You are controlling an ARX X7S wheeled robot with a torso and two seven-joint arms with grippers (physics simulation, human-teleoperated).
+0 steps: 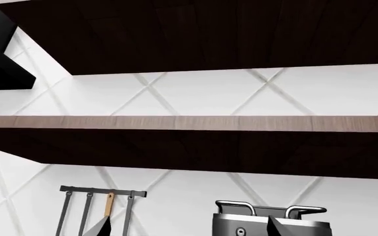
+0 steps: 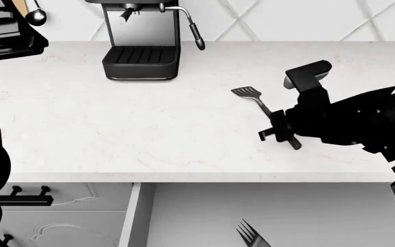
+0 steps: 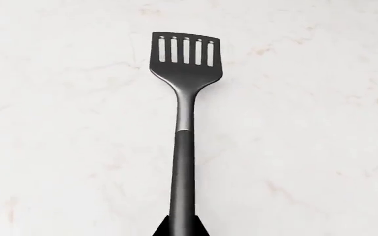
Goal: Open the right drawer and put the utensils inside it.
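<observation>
On the surface the spatula lies right of and before the coffee machine, while the fork lies in the open drawer below.

The matt dark-grey spatula lies on smooth, faintly veined white stone-like counter; shelves look wood-grained.

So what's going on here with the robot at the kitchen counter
The robot is clearing utensils from the countertop into the right drawer, which already stands open below the counter edge. The fork lies inside it. The right gripper is at the handle of the slotted spatula, whose head rests on the counter; the fingertips flank the handle, but a firm grip can't be confirmed. The left arm is raised aside, its camera facing the wall shelves.
</observation>
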